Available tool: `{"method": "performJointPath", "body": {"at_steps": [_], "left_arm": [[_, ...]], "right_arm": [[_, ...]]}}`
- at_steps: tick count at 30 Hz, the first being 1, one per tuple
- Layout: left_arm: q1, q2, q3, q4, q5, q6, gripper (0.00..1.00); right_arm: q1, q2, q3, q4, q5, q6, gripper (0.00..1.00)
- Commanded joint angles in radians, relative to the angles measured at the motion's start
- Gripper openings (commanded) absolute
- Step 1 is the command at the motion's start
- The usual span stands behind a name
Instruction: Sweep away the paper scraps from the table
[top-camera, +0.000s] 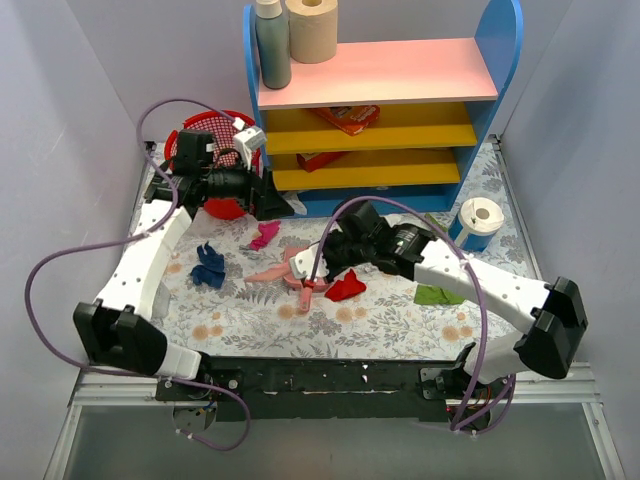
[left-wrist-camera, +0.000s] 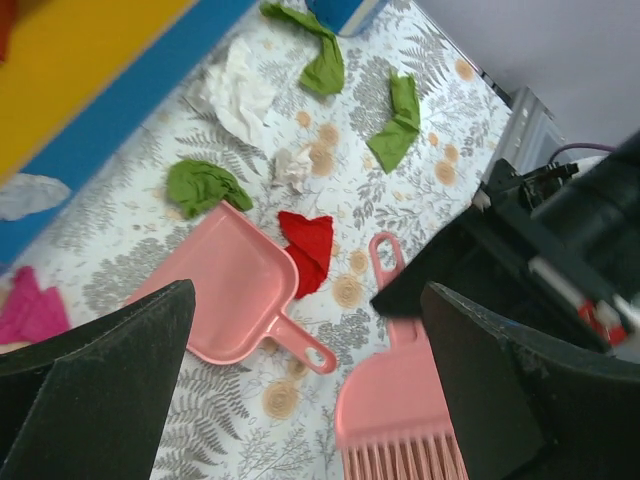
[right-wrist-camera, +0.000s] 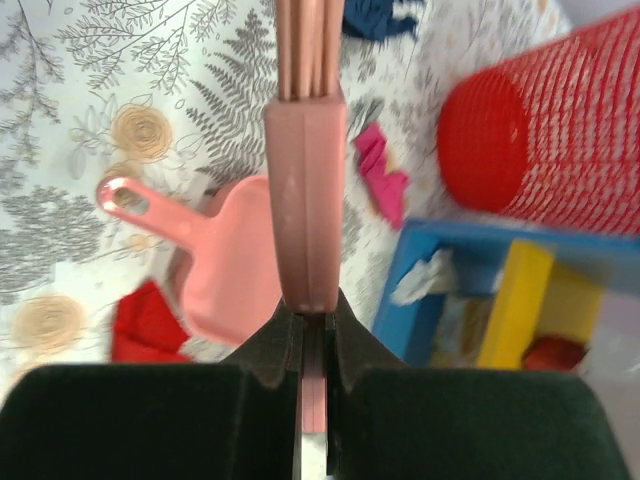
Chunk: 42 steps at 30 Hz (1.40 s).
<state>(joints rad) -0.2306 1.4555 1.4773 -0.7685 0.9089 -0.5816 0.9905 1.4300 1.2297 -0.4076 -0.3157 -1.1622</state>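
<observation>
Paper scraps lie on the fern-print table (top-camera: 400, 325): dark blue (top-camera: 208, 266), magenta (top-camera: 265, 236), red (top-camera: 347, 287) and green (top-camera: 438, 295). My right gripper (top-camera: 330, 250) is shut on the handle of a pink brush (top-camera: 275, 270), whose bristles point toward the dark blue scrap (right-wrist-camera: 378, 15). In the right wrist view the gripper (right-wrist-camera: 312, 330) clamps the brush (right-wrist-camera: 305, 180). A pink dustpan (top-camera: 304, 287) lies beside it, touching the red scrap (left-wrist-camera: 308, 250). My left gripper (top-camera: 283, 205) is open and empty above them (left-wrist-camera: 308, 300). Green scraps (left-wrist-camera: 205, 185) and a white one (left-wrist-camera: 240, 95) show in the left wrist view.
A blue, pink and yellow shelf unit (top-camera: 380, 120) stands at the back. A red mesh basket (top-camera: 215, 165) sits at the back left behind the left arm. A white tape roll on a blue cup (top-camera: 480, 222) stands at the right.
</observation>
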Motion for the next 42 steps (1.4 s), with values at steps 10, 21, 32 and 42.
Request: {"method": "performJointPath", "body": {"at_steps": [10, 21, 32, 42], "left_arm": [[0.013, -0.146, 0.086, -0.196, 0.2, 0.245, 0.98], [-0.111, -0.029, 0.129, -0.198, 0.199, 0.335, 0.89], [-0.17, 0.042, 0.143, -0.169, 0.211, 0.328, 0.47], [-0.167, -0.004, 0.06, -0.097, 0.228, 0.276, 0.0]], "right_arm": [[-0.286, -0.043, 0.151, -0.278, -0.318, 0.596, 0.01], [-0.312, 0.066, 0.252, -0.252, -0.45, 0.67, 0.01], [-0.316, 0.119, 0.318, -0.228, -0.476, 0.737, 0.01], [-0.337, 0.121, 0.304, -0.215, -0.468, 0.846, 0.26]]}}
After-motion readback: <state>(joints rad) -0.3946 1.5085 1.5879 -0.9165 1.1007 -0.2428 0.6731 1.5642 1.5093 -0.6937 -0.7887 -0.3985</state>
